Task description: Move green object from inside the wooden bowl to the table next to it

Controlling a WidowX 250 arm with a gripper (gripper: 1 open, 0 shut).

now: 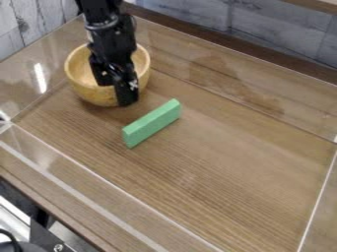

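The bright-green flat rectangular block [152, 122] lies flat on the brown wood-grain surface [211, 177], just beside the round light-tan wooden bowl [82, 84] and clear of its rim, on the side away from the surface's far left corner. That is where the task wants it, so the move looks done. The bowl stands near that far left corner, and what shows of its yellowish inside is bare. The black tool [121, 83] hangs over the bowl's rim on the block's side, pointing down, released and grasping nothing. It covers part of the bowl, so the fingertips are hard to separate from the dark body. Clear acrylic walls [33, 69] edge the surface and throw glare.
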